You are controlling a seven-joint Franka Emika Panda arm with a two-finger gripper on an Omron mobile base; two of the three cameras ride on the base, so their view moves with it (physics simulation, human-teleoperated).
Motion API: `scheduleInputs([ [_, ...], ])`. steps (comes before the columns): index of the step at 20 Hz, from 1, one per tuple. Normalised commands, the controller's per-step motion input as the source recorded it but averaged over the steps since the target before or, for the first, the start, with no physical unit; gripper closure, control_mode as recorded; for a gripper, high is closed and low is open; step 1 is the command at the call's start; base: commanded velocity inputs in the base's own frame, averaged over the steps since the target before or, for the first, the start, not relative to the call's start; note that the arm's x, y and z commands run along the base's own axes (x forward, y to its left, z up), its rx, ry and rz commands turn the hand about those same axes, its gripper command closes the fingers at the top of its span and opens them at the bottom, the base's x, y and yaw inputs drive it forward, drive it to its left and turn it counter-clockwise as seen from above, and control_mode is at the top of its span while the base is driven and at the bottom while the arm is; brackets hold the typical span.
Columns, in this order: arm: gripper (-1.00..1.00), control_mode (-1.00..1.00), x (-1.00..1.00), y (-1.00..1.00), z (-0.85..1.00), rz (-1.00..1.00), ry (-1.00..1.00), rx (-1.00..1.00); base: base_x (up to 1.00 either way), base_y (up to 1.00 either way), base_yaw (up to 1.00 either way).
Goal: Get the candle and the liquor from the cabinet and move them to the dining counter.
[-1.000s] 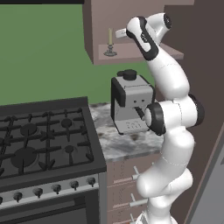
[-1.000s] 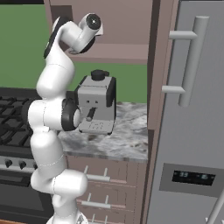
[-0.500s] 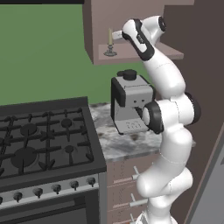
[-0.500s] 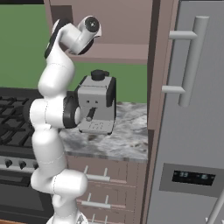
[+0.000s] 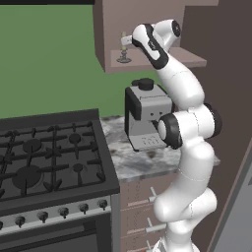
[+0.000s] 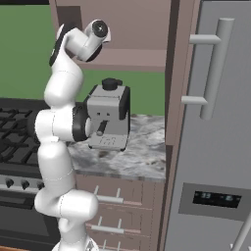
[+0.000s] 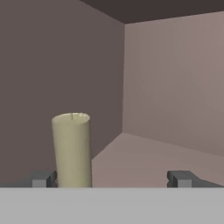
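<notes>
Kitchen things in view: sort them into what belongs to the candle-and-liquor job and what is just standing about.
Job: candle, cabinet, open gripper with the candle just inside one fingertip.
Standing about: coffee machine, stove, fridge, drawer units.

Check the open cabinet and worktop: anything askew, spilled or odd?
Nothing stands out. The pale cream candle stands upright in the mauve-brown cabinet; the grey coffee machine sits square on the marbled worktop, no spills.
</notes>
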Motion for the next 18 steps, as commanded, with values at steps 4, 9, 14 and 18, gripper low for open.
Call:
scheduleInputs([
  [4,-1.00,-1.00,0.12,0.05,0.00,0.00,0.00,0.00,0.00,0.00,0.00],
  [9,-1.00,-1.00,0.11,0.04,0.00,0.00,0.00,0.00,0.00,0.00,0.00],
  [14,-1.00,-1.00,0.15,0.10,0.00,0.00,0.00,0.00,0.00,0.00,0.00],
  [18,-1.00,-1.00,0.10,0.11,0.00,0.00,0.00,0.00,0.00,0.00,0.00],
])
